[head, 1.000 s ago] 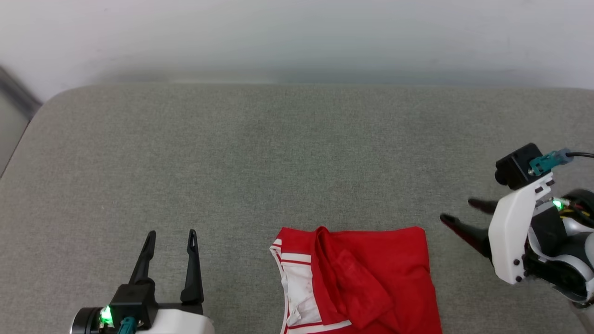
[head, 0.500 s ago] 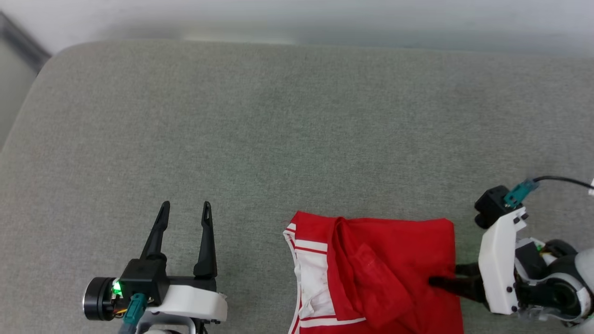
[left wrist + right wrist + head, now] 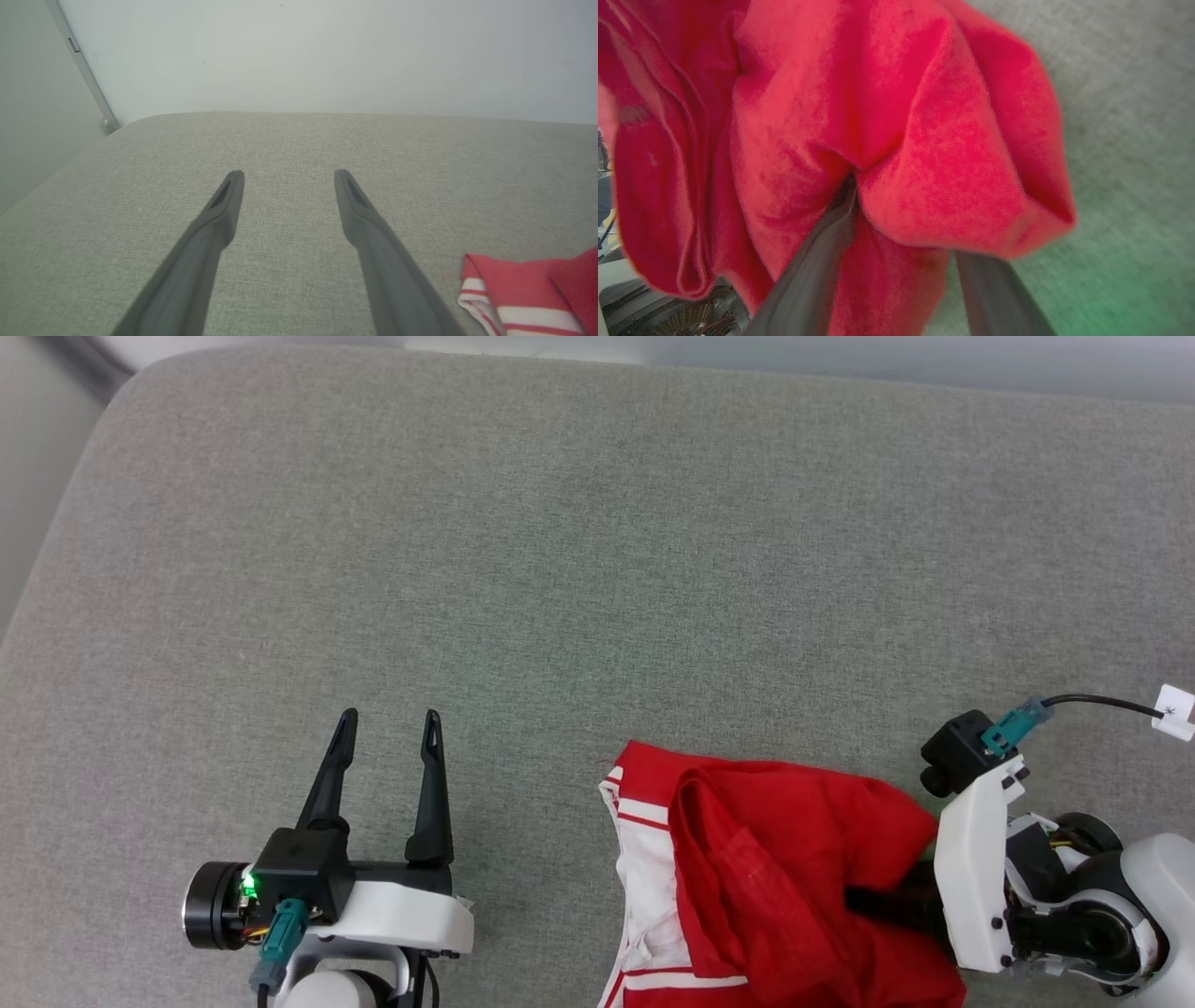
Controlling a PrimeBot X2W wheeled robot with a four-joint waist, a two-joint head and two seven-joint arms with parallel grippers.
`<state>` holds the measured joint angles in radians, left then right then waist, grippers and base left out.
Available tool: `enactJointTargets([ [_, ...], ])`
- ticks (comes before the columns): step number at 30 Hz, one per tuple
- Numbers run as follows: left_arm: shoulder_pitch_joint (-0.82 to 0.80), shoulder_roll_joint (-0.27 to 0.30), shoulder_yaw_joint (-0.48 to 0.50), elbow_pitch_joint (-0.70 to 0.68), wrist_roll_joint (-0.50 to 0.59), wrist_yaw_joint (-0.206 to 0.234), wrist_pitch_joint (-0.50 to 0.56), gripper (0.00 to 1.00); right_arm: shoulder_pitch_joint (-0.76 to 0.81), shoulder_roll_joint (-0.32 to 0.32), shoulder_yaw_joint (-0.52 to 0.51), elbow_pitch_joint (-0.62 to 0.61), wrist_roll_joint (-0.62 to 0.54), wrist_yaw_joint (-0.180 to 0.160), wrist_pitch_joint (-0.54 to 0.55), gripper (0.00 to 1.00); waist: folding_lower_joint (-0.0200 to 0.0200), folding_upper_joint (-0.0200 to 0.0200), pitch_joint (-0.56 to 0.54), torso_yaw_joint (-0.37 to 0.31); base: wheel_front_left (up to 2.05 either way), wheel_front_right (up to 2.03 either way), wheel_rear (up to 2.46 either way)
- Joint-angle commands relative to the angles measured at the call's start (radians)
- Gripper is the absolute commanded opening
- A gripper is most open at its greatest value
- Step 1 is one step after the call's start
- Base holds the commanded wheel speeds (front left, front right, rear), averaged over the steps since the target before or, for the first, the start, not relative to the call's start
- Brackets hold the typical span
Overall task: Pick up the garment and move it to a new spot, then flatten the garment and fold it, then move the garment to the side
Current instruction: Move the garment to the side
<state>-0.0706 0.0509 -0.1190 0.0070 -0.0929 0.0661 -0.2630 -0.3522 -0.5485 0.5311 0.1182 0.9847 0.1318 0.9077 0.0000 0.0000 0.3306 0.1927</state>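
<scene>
The garment [image 3: 775, 859], red with a white panel and red-and-white striped trim on its left side, lies folded on the grey cushion at the bottom centre-right; its letters are hidden. My right gripper [image 3: 878, 901] reaches in from the right and is closing on the garment's right edge, which is rumpled. In the right wrist view the red cloth [image 3: 878, 93] drapes over and between the two fingers [image 3: 817, 261]. My left gripper [image 3: 389, 717] stands open over bare cushion to the garment's left. Its wrist view shows the open gripper [image 3: 288, 175] and the striped corner [image 3: 514, 284].
The grey fabric cushion [image 3: 560, 569] stretches wide behind and to the left of the garment, with a rounded corner at the far left. A pale wall [image 3: 327, 56] and a slanted metal bar [image 3: 84, 70] stand beyond it. A cable with a white tag [image 3: 1174, 711] trails from the right wrist.
The camera has tilted down. My right gripper, open beside the garment a second ago, came down onto its right edge, rumpling the cloth, and is closing there.
</scene>
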Motion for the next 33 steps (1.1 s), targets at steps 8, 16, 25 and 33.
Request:
enactJointTargets([
  [8, 0.024, -0.001, 0.014, 0.010, 0.000, 0.010, -0.002, 1.00, -0.083, -0.036, 0.085, -0.045, -0.002, -0.002, -0.108, 0.00, 0.0000, 0.0000, -0.071, -0.022, 0.00, 0.00, 0.00],
  [16, 0.072, -0.001, 0.042, -0.003, -0.003, 0.013, -0.002, 1.00, -0.188, -0.135, 0.144, -0.176, -0.035, -0.001, -0.137, 0.00, 0.0000, 0.0000, -0.123, -0.149, 0.00, 0.00, 0.00],
  [25, 0.051, -0.001, 0.096, -0.043, 0.028, -0.002, -0.002, 1.00, -0.246, -0.272, 0.092, -0.191, -0.079, -0.001, -0.172, 0.00, 0.0000, 0.0000, -0.051, -0.341, 0.00, 0.00, 0.00],
  [33, -0.008, 0.012, 0.112, -0.068, 0.066, -0.037, -0.002, 1.00, -0.301, -0.372, -0.004, -0.020, -0.181, -0.001, -0.224, 0.00, 0.0000, 0.0000, 0.063, -0.366, 0.00, 0.00, 0.00],
])
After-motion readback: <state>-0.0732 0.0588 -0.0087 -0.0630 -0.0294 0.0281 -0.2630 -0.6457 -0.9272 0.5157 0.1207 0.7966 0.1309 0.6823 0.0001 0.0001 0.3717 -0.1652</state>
